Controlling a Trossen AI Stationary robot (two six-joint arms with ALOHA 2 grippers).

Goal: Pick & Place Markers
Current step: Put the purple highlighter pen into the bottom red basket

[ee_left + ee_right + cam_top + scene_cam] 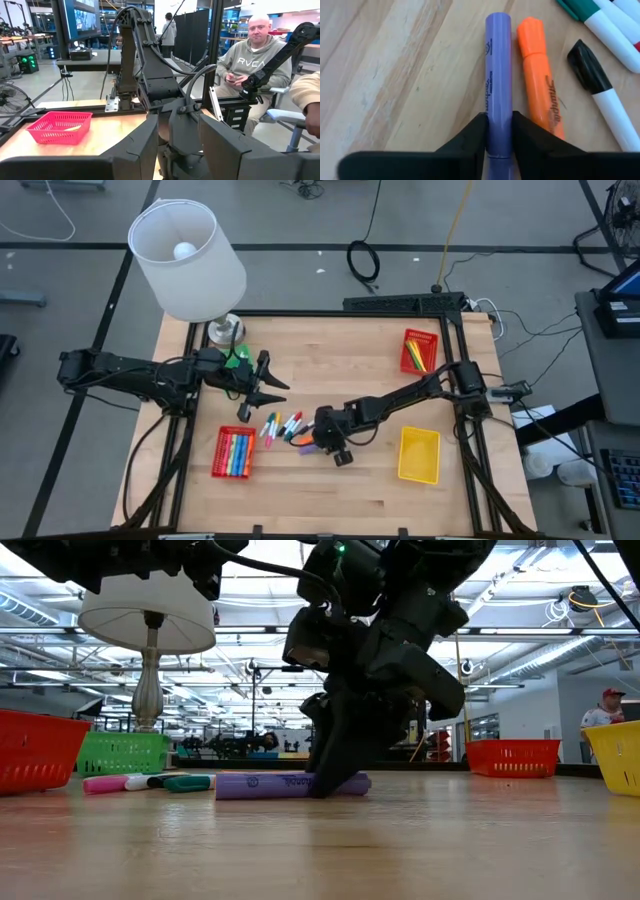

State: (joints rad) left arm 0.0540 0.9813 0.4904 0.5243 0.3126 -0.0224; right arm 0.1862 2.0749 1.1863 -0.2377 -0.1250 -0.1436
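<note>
My right gripper (499, 142) reaches down at the table's middle and is shut on a purple marker (498, 75) that lies flat on the wood. An orange marker (540, 85) lies right beside it. More markers (281, 425), with white barrels and coloured caps, lie just to the left. My left gripper (270, 387) hovers open above the table's left part, points level toward the right, and holds nothing. A red basket (235, 452) at the near left holds several markers. My right gripper pinches the purple marker's barrel (498, 117) between its two fingertips (472, 137), one on each long side, toward the end nearest the arm. The fingers slant down from above, coming from the table's right. The marker lies flat on the table (290, 784).
A second red basket (420, 350) with markers stands at the far right, and a yellow basket (418, 455) at the near right. A white lamp (190, 255) and a green basket (238, 357) stand at the far left. Two people sit beyond the table (255, 55).
</note>
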